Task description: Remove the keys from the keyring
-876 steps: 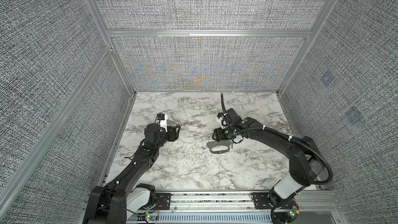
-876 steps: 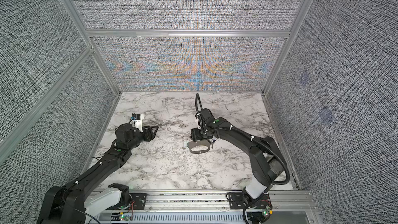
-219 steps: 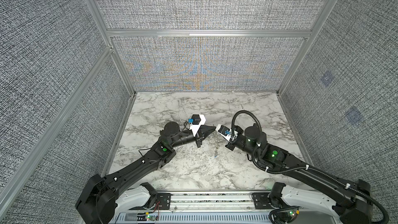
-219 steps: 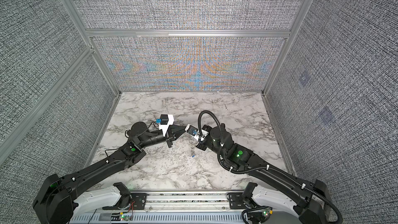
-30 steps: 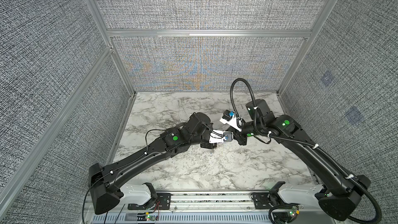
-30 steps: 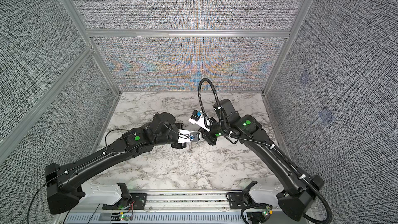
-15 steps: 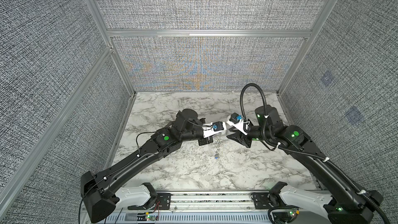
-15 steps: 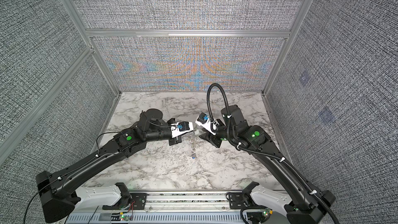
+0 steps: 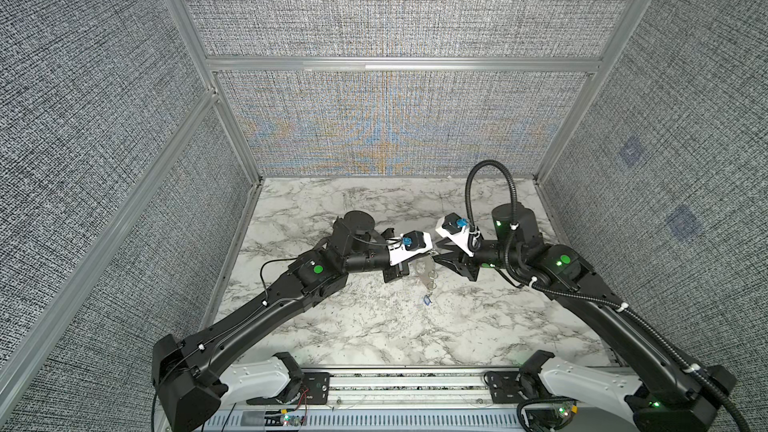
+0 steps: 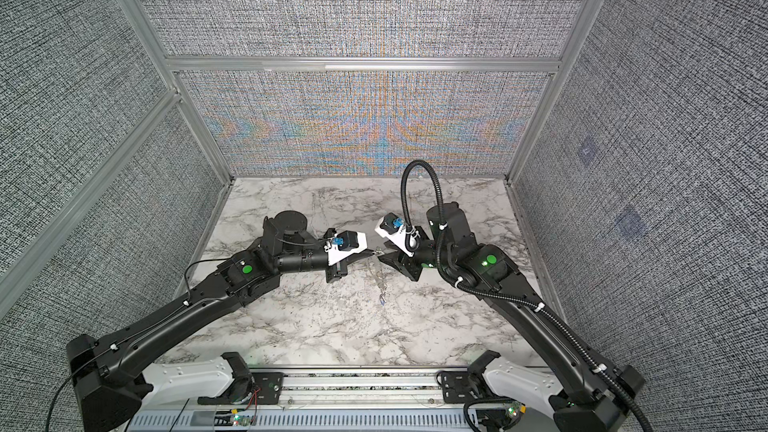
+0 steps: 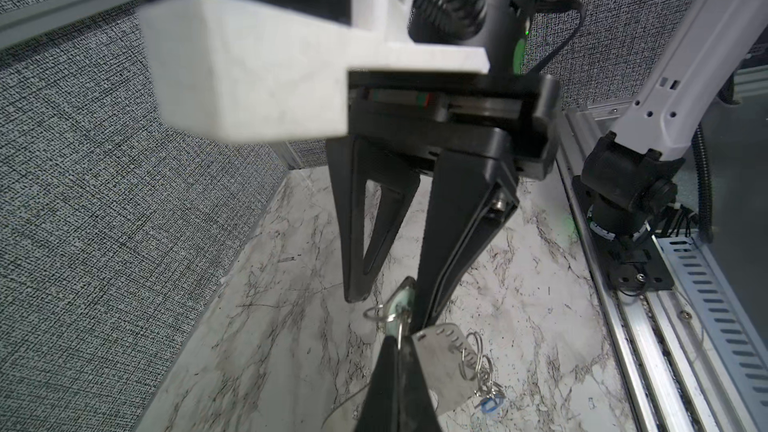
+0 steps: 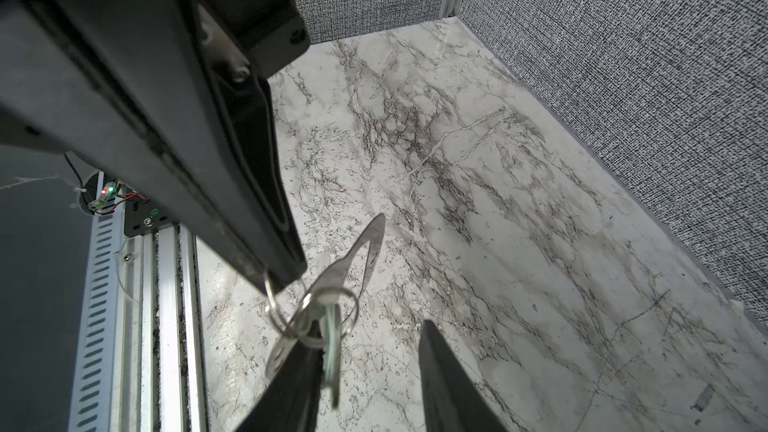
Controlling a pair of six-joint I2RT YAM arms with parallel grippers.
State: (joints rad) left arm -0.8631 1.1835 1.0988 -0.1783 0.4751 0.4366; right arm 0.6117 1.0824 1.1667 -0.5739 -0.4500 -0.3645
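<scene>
Both grippers meet tip to tip above the middle of the marble table. My left gripper is shut on a thin wire loop of the keyring. The bunch hangs below it, with the blue tag lowest. The grey plate dangles beside my left fingers. My right gripper is open. The pale key stands edge-on between its fingers, against one of them.
The marble table is walled by grey fabric panels at the back and on both sides. An aluminium rail with both arm bases runs along the front edge. The right arm's cable loops upward.
Over the last second both arms swung until the grippers face each other tip to tip, and the right gripper's jaws are now closing. Since half a second ago little has moved.
</scene>
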